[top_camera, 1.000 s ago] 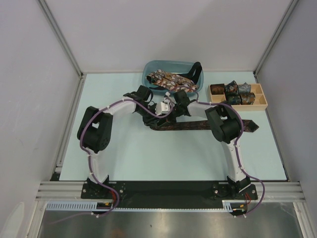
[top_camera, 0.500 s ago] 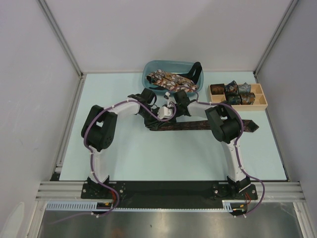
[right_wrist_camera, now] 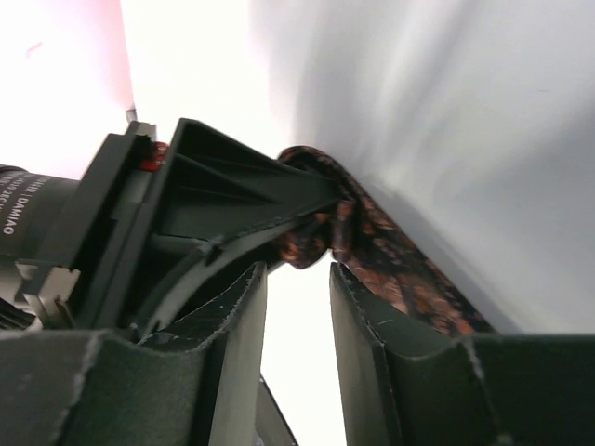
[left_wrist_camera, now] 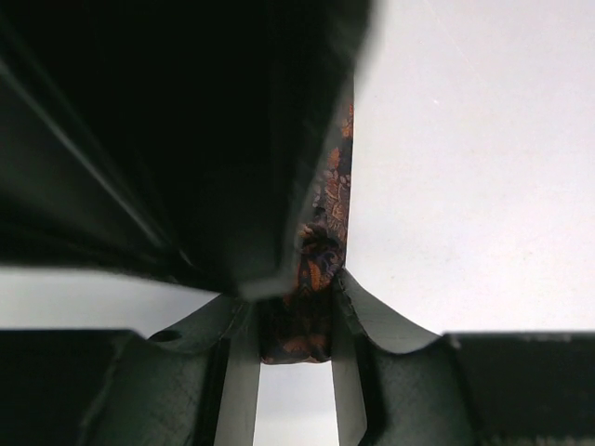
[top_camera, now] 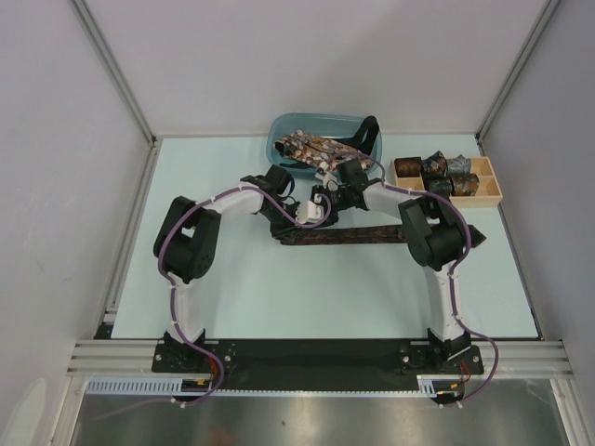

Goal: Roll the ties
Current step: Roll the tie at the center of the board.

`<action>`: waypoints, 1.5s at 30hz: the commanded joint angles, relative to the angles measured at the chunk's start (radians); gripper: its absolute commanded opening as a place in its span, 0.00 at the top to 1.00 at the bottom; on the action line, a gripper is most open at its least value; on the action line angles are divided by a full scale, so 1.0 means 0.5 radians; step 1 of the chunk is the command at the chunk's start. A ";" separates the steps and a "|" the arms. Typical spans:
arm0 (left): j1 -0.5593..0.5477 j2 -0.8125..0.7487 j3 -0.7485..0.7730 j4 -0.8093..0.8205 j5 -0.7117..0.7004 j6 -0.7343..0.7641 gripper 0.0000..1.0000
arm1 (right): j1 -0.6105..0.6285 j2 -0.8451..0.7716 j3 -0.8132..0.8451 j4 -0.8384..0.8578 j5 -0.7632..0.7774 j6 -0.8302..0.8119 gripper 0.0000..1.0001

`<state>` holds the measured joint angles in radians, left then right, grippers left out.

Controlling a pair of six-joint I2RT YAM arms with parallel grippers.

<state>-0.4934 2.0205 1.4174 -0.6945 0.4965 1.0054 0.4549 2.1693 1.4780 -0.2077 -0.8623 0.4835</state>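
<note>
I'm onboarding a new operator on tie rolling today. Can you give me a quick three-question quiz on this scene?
1. True or false: the right gripper stands open, gripping nothing.
2. Where do the rolled ties sit? A blue bin; B wooden tray; C table.
3. Which gripper clamps the end of the flat tie?
Key: 1 true; 2 B; 3 the left gripper.
</note>
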 commanded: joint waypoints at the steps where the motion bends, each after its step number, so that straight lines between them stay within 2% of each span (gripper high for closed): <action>1: -0.007 0.067 0.000 -0.148 -0.045 0.057 0.65 | 0.066 -0.031 -0.005 0.105 -0.104 0.103 0.62; 17: -0.001 0.055 0.000 -0.148 -0.030 0.048 0.64 | 0.112 0.107 -0.041 0.302 -0.162 0.288 0.64; 31: 0.005 0.058 0.000 -0.142 -0.024 0.048 0.62 | 0.106 0.174 -0.035 0.228 -0.135 0.248 0.69; 40: 0.011 0.055 -0.003 -0.142 -0.024 0.057 0.62 | 0.099 0.187 -0.057 0.388 -0.181 0.346 0.71; 42: 0.011 0.052 -0.003 -0.145 -0.024 0.060 0.61 | 0.103 0.187 -0.042 0.400 -0.181 0.358 0.74; 43: 0.014 0.055 -0.006 -0.142 -0.024 0.057 0.61 | 0.106 0.184 -0.041 0.397 -0.178 0.346 0.83; 45: 0.023 0.049 -0.009 -0.142 -0.024 0.057 0.56 | 0.100 0.174 -0.041 0.385 -0.174 0.331 0.92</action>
<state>-0.4904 2.0205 1.4181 -0.7063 0.4969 1.0153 0.4976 2.2532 1.4536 -0.0521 -0.9447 0.6456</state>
